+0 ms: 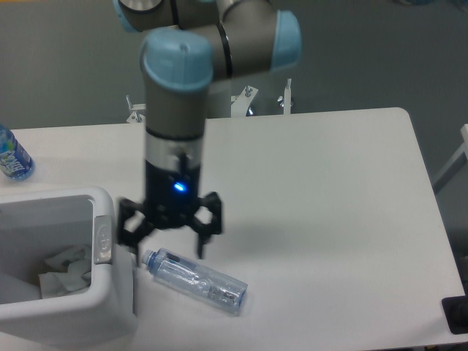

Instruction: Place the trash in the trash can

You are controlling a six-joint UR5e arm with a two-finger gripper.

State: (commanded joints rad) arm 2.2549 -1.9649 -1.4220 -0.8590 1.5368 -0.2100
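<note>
Fingers (201, 232) of the gripper (170, 238) are spread wide and hold nothing; the gripper hangs high above the capped end of the clear plastic bottle (194, 281). That bottle lies on its side on the white table (314, 197), just right of the white bin (69, 292). Crumpled white paper (64, 265) lies inside the bin. An upright bottle with a blue label (12, 155) stands at the table's far left edge.
</note>
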